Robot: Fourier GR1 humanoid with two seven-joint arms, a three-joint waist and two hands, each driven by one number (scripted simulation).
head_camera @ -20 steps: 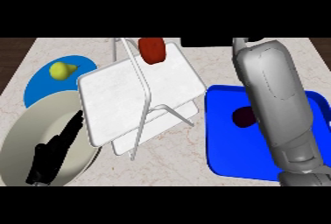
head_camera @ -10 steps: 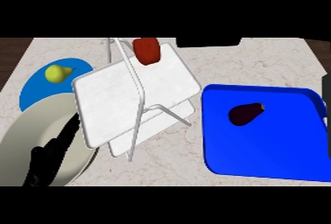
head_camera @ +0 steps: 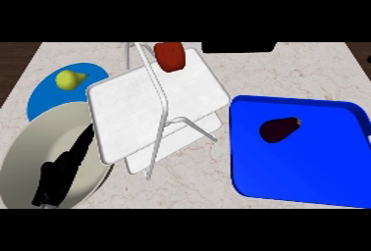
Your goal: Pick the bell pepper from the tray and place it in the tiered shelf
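**A:** What shapes and surfaces does the robot look down on?

**B:** A pale, veined marble table (head_camera: 304,73). On it stands a tiered shelf (head_camera: 145,108) of flat, matte white boards with rounded corners on thin wire legs. To the right lies a glossy blue tray (head_camera: 304,166), rectangular with a raised rim.

**A:** And the count?

**B:** One tray, two shelf boards and two plates: a round blue plate (head_camera: 47,95) and a larger cream plate (head_camera: 29,162) that overlaps it. There is one yellow pear (head_camera: 69,79) on the blue plate, and one dark purple vegetable (head_camera: 279,129), smooth and oblong, on the tray. There is also one bell pepper (head_camera: 171,56).

**A:** Where is the pepper?

**B:** Red and blocky, it sits at the far edge of the shelf's upper board, well apart from the tray.

**A:** The fingers?

**B:** Only the left hand (head_camera: 62,171) shows, black, over the cream plate. Its fingers are stretched out straight and grasp nothing. Whether they touch the plate cannot be told.
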